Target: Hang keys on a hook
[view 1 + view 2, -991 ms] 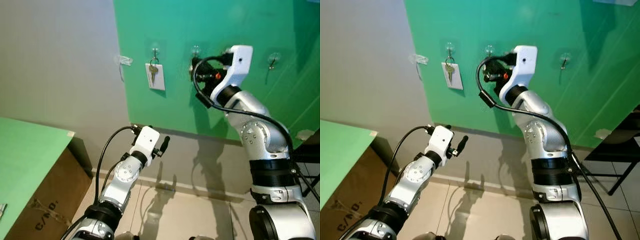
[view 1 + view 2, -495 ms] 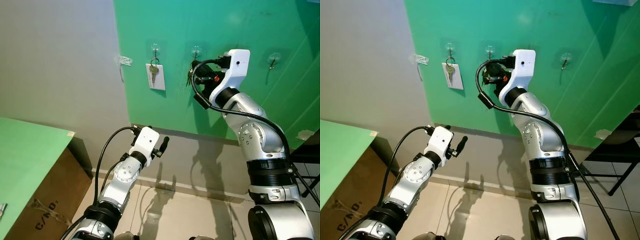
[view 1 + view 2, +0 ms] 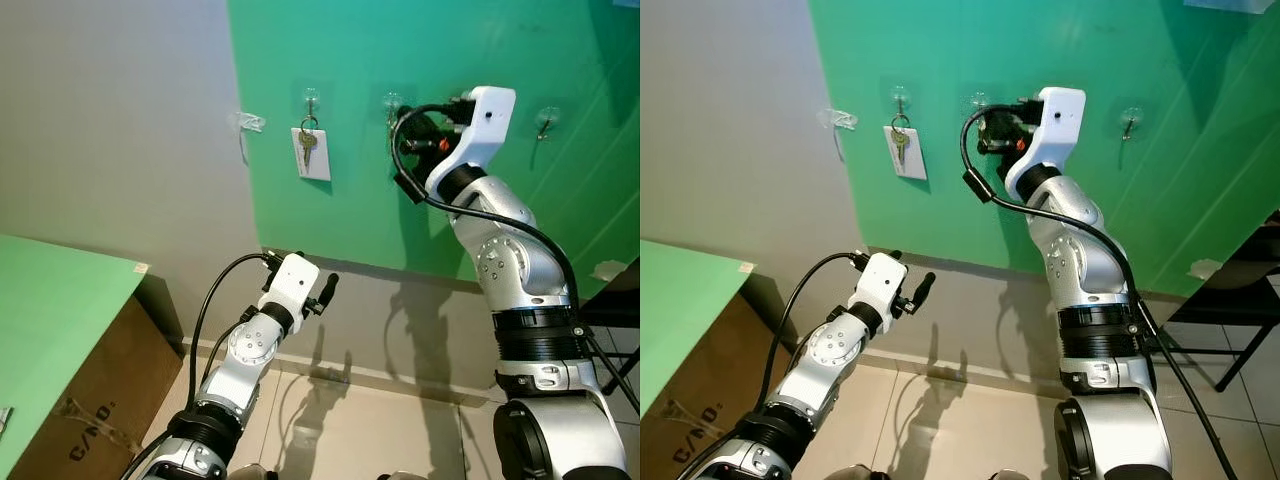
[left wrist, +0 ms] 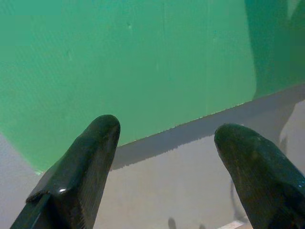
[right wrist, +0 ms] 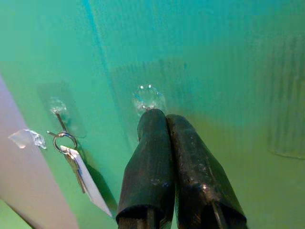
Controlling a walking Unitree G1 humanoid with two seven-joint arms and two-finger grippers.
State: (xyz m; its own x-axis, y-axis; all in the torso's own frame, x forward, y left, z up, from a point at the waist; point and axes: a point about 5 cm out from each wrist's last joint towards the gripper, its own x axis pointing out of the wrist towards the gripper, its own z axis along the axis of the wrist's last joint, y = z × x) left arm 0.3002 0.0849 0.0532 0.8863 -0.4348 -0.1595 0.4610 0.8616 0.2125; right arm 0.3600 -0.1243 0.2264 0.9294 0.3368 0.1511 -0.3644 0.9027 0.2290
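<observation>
Your right gripper is raised to the green wall, fingers pressed together, tips at a clear adhesive hook. The key with its white tag hangs on the neighbouring hook. Your left gripper sits low, fingers spread apart.

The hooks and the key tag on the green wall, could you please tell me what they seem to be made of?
The hooks look like clear glossy plastic stuck on adhesive pads, since the wall shows through them, with thin metal prongs. The tag looks like matte white card or plastic; which one is unclear. The key on it looks metallic.
</observation>
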